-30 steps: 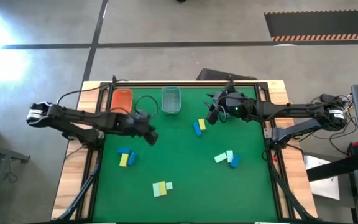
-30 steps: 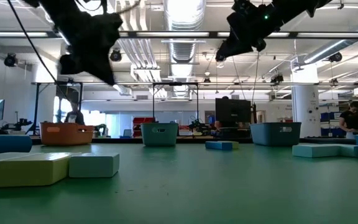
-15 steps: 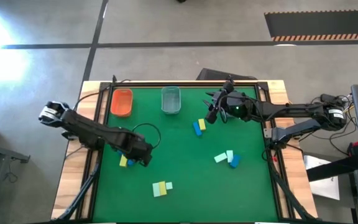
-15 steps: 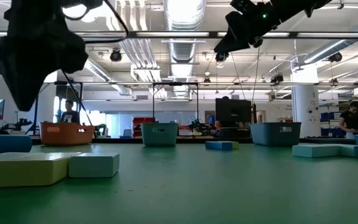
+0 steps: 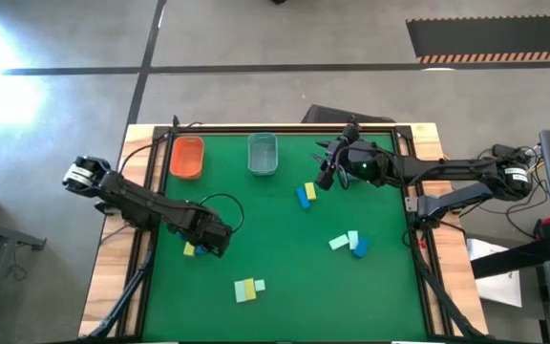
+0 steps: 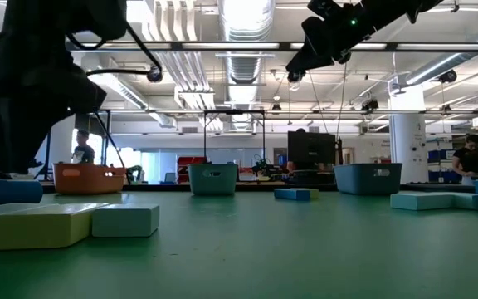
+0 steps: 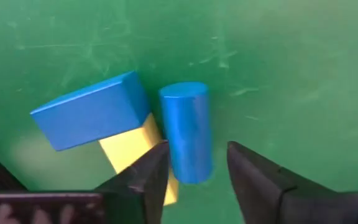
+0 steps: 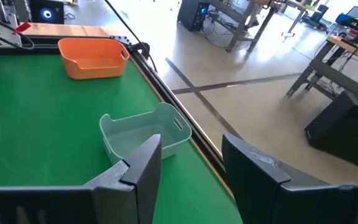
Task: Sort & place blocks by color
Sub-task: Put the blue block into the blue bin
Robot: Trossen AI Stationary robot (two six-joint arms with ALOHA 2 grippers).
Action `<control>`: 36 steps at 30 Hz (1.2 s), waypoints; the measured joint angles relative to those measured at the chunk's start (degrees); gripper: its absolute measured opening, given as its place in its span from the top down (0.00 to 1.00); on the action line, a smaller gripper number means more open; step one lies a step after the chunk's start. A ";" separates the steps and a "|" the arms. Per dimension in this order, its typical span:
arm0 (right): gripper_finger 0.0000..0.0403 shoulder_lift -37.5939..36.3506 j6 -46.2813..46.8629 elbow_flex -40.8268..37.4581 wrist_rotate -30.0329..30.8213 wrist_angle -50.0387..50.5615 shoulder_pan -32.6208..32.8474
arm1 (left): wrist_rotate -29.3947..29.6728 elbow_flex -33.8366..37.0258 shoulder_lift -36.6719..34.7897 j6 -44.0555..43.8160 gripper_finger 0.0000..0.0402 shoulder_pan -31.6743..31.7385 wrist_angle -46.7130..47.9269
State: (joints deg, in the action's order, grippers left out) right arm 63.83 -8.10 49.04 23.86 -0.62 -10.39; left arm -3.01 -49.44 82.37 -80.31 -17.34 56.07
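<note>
Small blocks lie in groups on the green mat. A blue brick [image 7: 92, 118], a blue cylinder [image 7: 187, 130] and a yellow block [image 7: 132, 149] lie together at the left. My left gripper [image 7: 194, 171] [image 5: 208, 244] points straight down over them, open, with one finger on either side of the cylinder's end. I see no touch. A blue and yellow pair [image 5: 305, 195] lies below my right gripper [image 5: 325, 172] [image 8: 191, 174], which hangs open high over the far right, holding nothing. Mint and blue blocks [image 5: 349, 243] lie at the right, and yellow and mint ones [image 5: 247, 289] near the front.
An orange bin [image 5: 187, 157] and a mint-green bin [image 5: 263, 153] stand side by side at the mat's far edge. A dark frame and wooden border [image 5: 141, 239] run round the mat. Bare green mat [image 5: 275, 239] lies in the middle, between the block groups.
My left gripper has swung from beside the orange bin toward the table's near edge and come down over the left blue and yellow blocks, tipping until it points straight down. The blocks have not moved.
</note>
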 joint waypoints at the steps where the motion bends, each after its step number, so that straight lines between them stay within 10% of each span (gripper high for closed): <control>1: 0.60 0.00 0.00 0.00 -0.02 0.06 0.00 | 0.00 0.24 0.18 0.00 0.59 0.00 -0.06; 27: 0.60 0.02 0.72 -0.37 -0.02 0.41 -0.02 | 3.53 -0.02 8.22 3.29 0.58 0.00 -2.71; 36: 0.62 0.02 1.31 -0.39 -0.02 0.39 -0.02 | 3.50 -0.03 8.08 4.24 0.72 0.00 -4.26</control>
State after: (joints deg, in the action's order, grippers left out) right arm 63.86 -6.79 48.64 23.84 -0.23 -10.41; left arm 0.49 -49.47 90.45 -76.07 -17.34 51.81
